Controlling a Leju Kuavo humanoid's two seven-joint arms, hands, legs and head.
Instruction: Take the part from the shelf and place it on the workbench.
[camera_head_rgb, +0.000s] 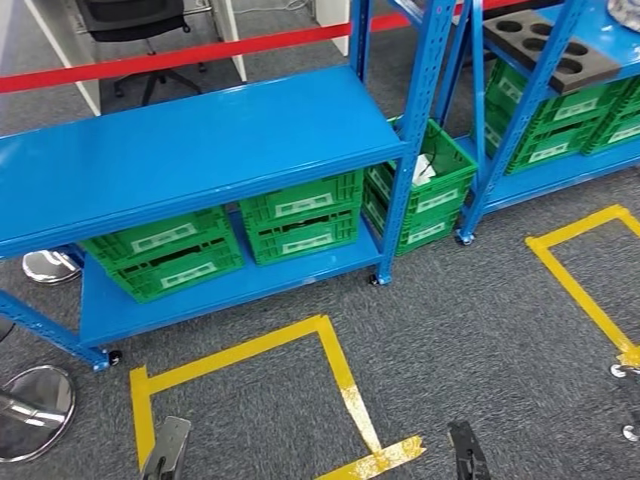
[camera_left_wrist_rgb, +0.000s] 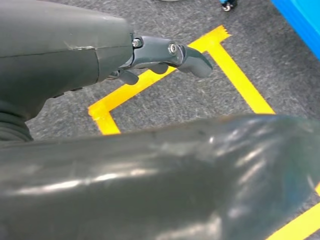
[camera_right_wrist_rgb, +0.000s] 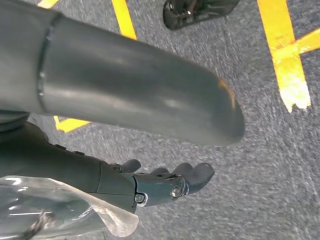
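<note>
Head view, standing before the racks. My left hand (camera_head_rgb: 166, 450) and right hand (camera_head_rgb: 468, 455) hang low at the near edge, over grey carpet (camera_head_rgb: 468, 310) marked with squares of yellow tape (camera_head_rgb: 336, 360)

Left hand: fingers (camera_left_wrist_rgb: 170, 50) stretched out straight over a corner of the tape, released, nothing between them

Right hand: fingers (camera_right_wrist_rgb: 170, 182) also reach out nearly straight over the carpet, with the thick thumb (camera_right_wrist_rgb: 151, 100) extended alongside. A clear plastic bag (camera_right_wrist_rgb: 56, 210) with something dark inside lies against the base of this hand; I cannot tell whether the hand grasps it or is released

Blue shelf (camera_head_rgb: 204, 140): directly ahead, its upper board bare. On the lower board, green crates (camera_head_rgb: 302, 215) stand side by side in stacks. A further green crate (camera_head_rgb: 434, 185) sits just beside the right post, with a white item (camera_head_rgb: 423, 170) lying inside it

Second blue rack (camera_head_rgb: 558, 170): to the right, carrying a black tray (camera_head_rgb: 551, 50) with round holes on its upper board and more green crates below

Which of these items is the one to be fetched I cannot tell; apart from the bag, all lie well apart from both hands

Background: a red band (camera_head_rgb: 189, 55) runs behind the shelf; a chrome stool base (camera_head_rgb: 34, 410) rests on the carpet at far left
</note>
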